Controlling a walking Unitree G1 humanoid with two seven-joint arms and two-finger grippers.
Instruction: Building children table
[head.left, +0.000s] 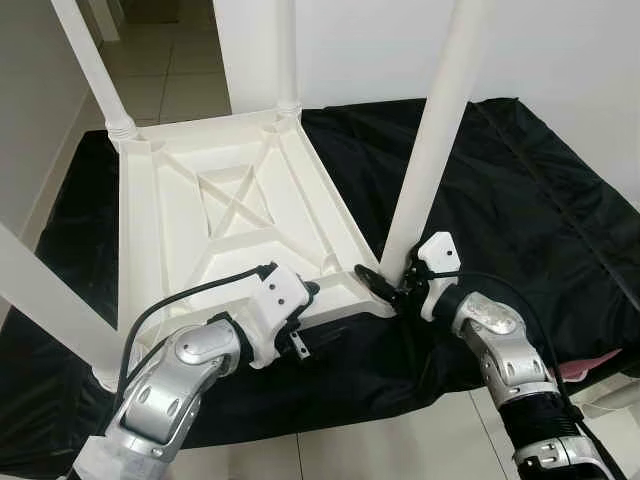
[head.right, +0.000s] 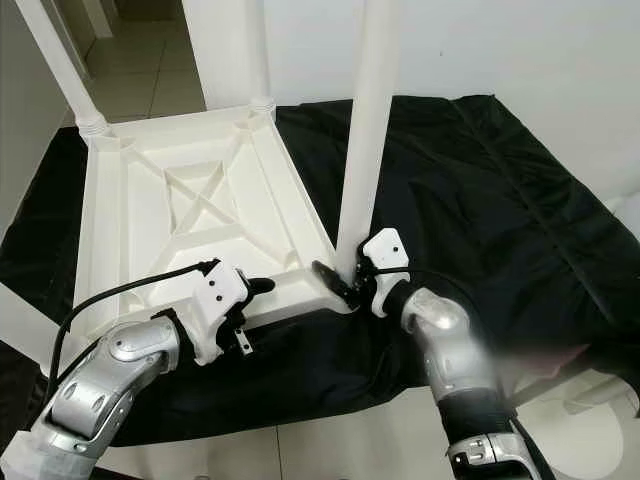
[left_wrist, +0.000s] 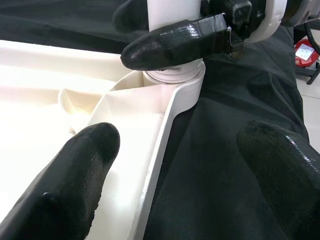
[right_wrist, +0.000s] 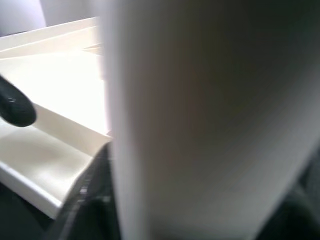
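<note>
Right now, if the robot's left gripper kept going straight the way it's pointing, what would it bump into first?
Probably the right gripper's black finger wrapped round the white table leg at its corner socket. The left gripper is open, straddling the upturned table's rim; depth is hard to judge.

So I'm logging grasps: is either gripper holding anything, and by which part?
The right gripper clasps the white table leg at its base, just above the corner socket. The left gripper is open, straddling the tabletop's rim.

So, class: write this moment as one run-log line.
stage: leg fitting | right pincer: shut on table leg at corner socket | left pincer: open, straddling tabletop rim | table: upside down on black sheet
</note>
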